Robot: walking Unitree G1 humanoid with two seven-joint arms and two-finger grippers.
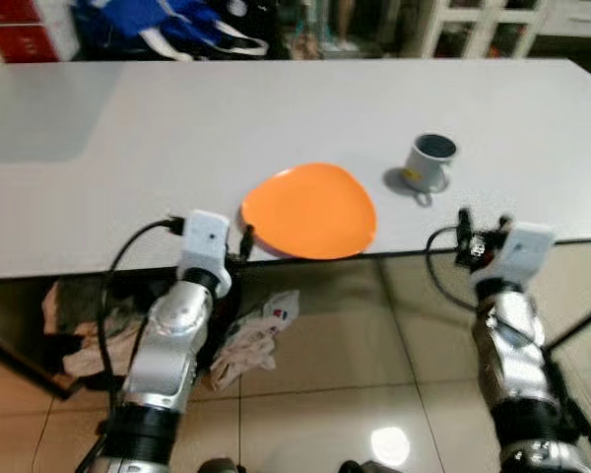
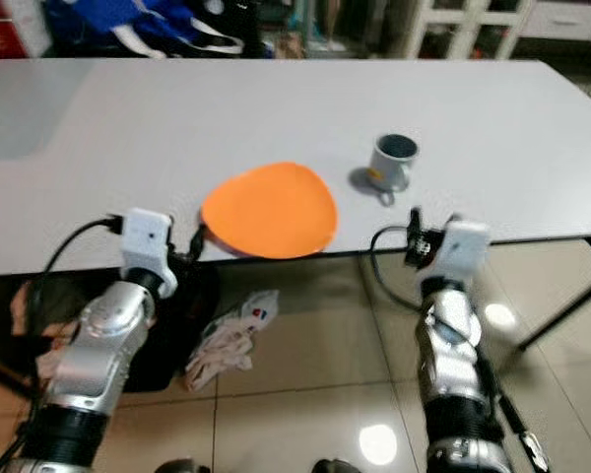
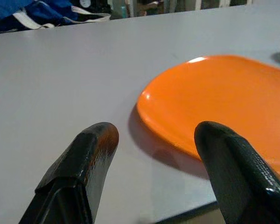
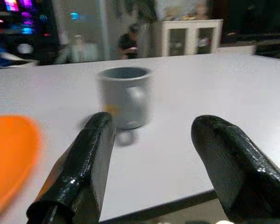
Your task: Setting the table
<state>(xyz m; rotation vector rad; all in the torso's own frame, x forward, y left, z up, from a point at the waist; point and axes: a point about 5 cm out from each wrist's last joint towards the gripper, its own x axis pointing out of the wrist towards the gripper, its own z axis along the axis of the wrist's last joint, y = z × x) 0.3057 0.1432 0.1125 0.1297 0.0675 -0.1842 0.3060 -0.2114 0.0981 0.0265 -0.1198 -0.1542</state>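
Observation:
An orange plate [image 1: 310,210] lies near the front edge of the grey table [image 1: 128,148], slightly over the edge. A grey mug [image 1: 429,162] with a dark inside stands upright to the plate's right, handle toward me. My left gripper [image 3: 156,140] is open at the table's front edge, just left of the plate [image 3: 224,102], with nothing between its fingers. My right gripper [image 4: 151,135] is open at the front edge, pointing at the mug [image 4: 126,95], a short way from it and apart. The right gripper [image 1: 483,225] sits low, near the table edge.
A blue bag [image 1: 177,25] lies at the table's far side and a white cabinet [image 1: 483,25] stands behind. Crumpled cloths [image 1: 251,340] lie on the tiled floor under the table. A dark table leg [image 1: 581,325] slants at the right. A person [image 4: 128,42] sits far back.

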